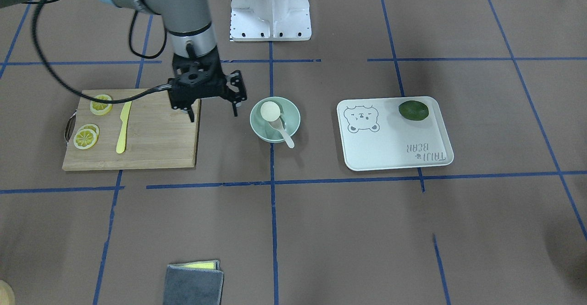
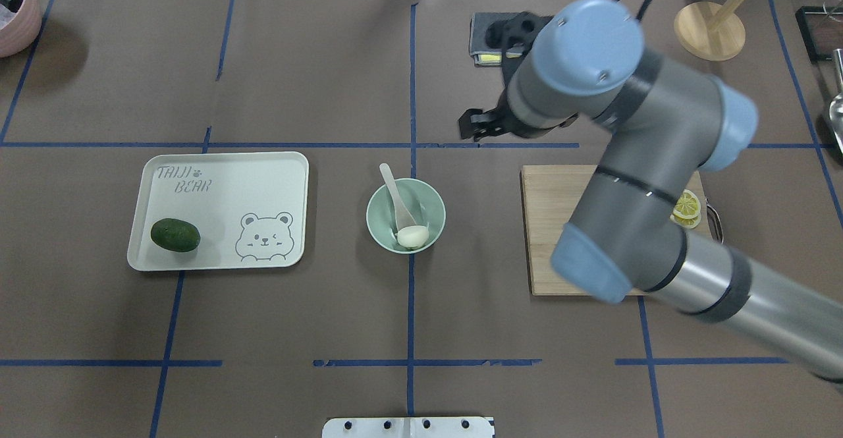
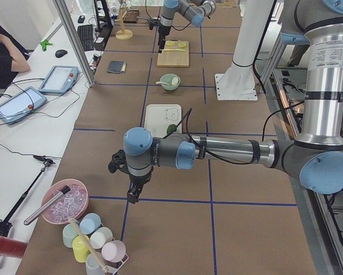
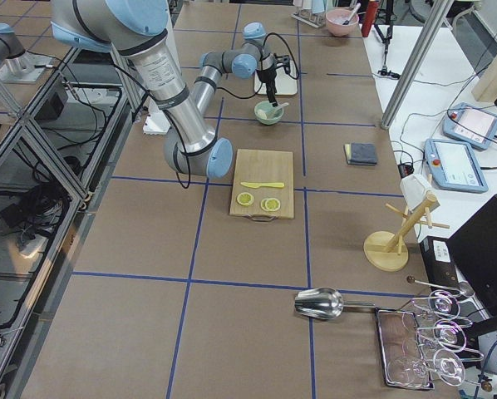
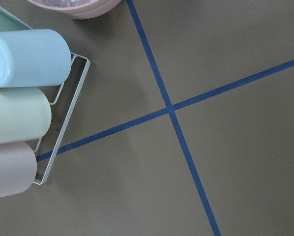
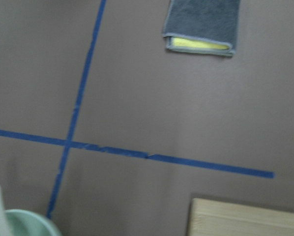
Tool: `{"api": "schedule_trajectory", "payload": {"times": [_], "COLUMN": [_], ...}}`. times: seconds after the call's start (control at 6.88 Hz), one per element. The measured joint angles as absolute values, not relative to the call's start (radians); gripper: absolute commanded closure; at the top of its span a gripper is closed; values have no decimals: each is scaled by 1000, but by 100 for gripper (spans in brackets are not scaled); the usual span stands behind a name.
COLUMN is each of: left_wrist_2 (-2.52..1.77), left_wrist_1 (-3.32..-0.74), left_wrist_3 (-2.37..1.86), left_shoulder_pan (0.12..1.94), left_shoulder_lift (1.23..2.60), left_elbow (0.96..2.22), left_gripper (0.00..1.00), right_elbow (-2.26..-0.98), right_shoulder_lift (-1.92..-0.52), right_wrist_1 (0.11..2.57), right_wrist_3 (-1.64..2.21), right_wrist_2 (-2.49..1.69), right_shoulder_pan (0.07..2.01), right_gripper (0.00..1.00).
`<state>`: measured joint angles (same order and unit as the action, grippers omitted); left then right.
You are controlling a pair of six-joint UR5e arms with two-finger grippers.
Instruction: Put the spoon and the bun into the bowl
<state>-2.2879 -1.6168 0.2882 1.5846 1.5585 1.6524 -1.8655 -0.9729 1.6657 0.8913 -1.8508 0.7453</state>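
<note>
The mint-green bowl (image 1: 275, 120) stands mid-table and also shows in the overhead view (image 2: 428, 209). The white bun (image 1: 269, 111) (image 2: 413, 235) lies inside it. The off-white spoon (image 1: 285, 134) (image 2: 394, 190) rests in the bowl with its handle over the rim. My right gripper (image 1: 213, 113) is open and empty. It hangs between the bowl and the cutting board, well above the table. My left gripper (image 3: 131, 193) is far off at the table's other end, and it is open.
A wooden cutting board (image 1: 151, 144) holds lemon slices (image 1: 86, 137) and a yellow knife (image 1: 123, 126). The white bear-print tray (image 1: 390, 144) holds a green fruit (image 1: 413, 110). A folded grey cloth (image 1: 192, 282) lies near the front edge. Cups in a rack (image 5: 19, 113) lie below the left wrist.
</note>
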Motion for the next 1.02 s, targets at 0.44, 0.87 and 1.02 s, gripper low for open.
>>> {"api": "schedule_trajectory", "payload": {"times": [0.44, 0.87, 1.02], "left_wrist_2": [-2288, -2289, -2302], "left_wrist_1": [-1609, -1605, -1586], "left_wrist_3": [288, 279, 254], "left_shoulder_pan": [1585, 1586, 1586], "left_shoulder_lift": [1544, 1537, 1536], "left_elbow": [1635, 1628, 1632], "left_gripper": [0, 0, 0], "right_elbow": [-1860, -1852, -1850], "right_shoulder_lift": [-1215, -1469, -1525], "right_wrist_1": [1668, 1660, 1659], "right_wrist_3": [301, 65, 46], "right_wrist_2": [-2119, -2189, -2200], "right_shoulder_pan": [1131, 1365, 1410], "right_gripper": [0, 0, 0]}}
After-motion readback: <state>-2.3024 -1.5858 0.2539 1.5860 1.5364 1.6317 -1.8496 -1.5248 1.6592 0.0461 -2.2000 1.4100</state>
